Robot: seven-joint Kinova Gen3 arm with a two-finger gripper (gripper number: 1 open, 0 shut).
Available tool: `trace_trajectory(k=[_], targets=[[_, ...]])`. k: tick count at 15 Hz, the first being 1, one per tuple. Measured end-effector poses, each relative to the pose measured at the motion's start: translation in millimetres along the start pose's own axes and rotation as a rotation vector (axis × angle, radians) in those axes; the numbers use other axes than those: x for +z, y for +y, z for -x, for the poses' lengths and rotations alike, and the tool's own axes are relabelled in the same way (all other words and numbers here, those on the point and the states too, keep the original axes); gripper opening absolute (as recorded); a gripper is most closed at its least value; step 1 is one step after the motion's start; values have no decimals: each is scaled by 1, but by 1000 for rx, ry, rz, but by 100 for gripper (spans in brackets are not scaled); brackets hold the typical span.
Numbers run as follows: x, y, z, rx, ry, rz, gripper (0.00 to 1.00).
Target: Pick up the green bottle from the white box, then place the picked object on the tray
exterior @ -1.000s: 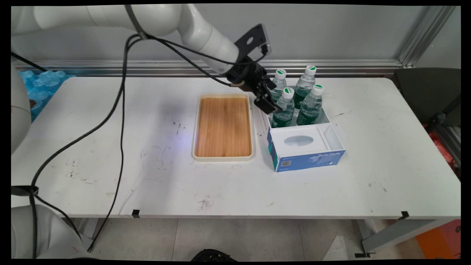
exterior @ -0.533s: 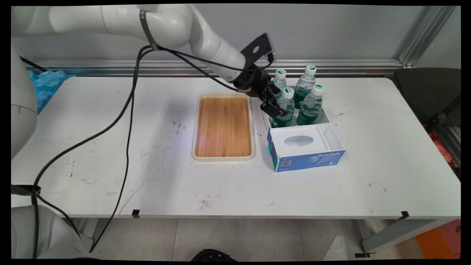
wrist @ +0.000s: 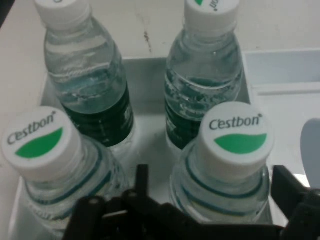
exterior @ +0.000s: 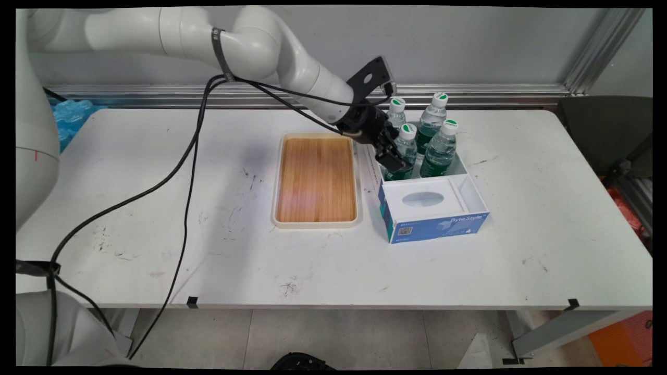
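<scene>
In the main view you see the claw [exterior: 394, 160] reaching down at a slant from the upper left into the far compartment of a blue and white box [exterior: 437, 221] that sits on the white bench [exterior: 156, 208]. Four water bottles stand upright in that compartment, and your claw is down over the near-left bottle [exterior: 405, 147], with the near-right bottle [exterior: 441, 148] just beside it and two more bottles behind, the far-left one [exterior: 396, 113] and the far-right one [exterior: 432, 121]. The near compartment of the box carries a white insert with an oval opening [exterior: 423, 199]. Just left of the box, with a narrow strip of bench between them, lies a cream-rimmed tray with a wooden floor [exterior: 316, 179], nothing on it. Black cables [exterior: 182, 172] hang from the arm down across the bench's left part. In the hand view you look down on all four white caps with their green leaf marks; the bottle lettered Cestbon at lower right [wrist: 235, 150] stands between your claw's two fingers, one finger [wrist: 142, 182] rising on its left and the other [wrist: 290, 187] on its right. The fingers stand apart on either side of that bottle, so the claw is open around it and not pressed onto it. The neighbouring bottle [wrist: 50, 160] sits at lower left, just outside the left finger.
</scene>
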Motion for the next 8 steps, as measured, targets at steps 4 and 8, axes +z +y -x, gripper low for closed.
trace_trajectory(k=[4, 8], targets=[[5, 0, 2, -16, 9, 6, 0], [6, -1, 2, -34, 17, 6, 0]])
